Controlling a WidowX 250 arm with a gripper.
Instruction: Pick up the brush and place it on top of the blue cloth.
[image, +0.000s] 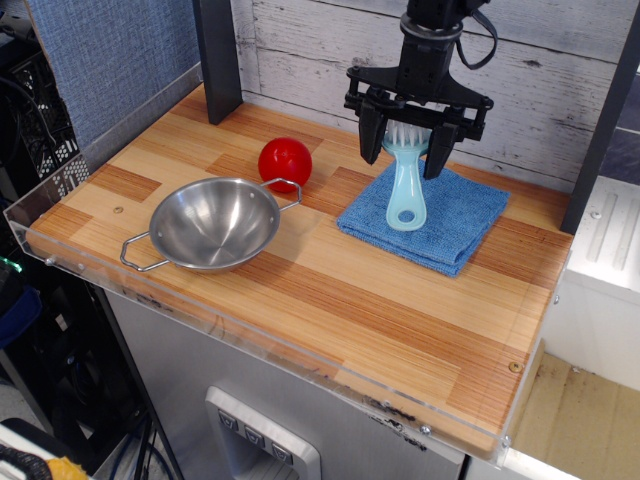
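Wooden worktop (330, 300) seen from above and in front. The black claw (404, 150) hangs over the blue cloth (450, 215), its two fingers (369, 135) closed against the bristle head of the brush (406, 185), which it grips. The brush hangs upright, bristle end up between the fingers, handle pointing down; the rounded hole at the handle's end lies over the cloth's middle. Whether the handle tip touches the cloth cannot be told. The cloth lies flat at the worktop's rear right. To its left sits a red ball (285, 163), and in front of the ball a steel bowl (214, 224) with two wire handles.
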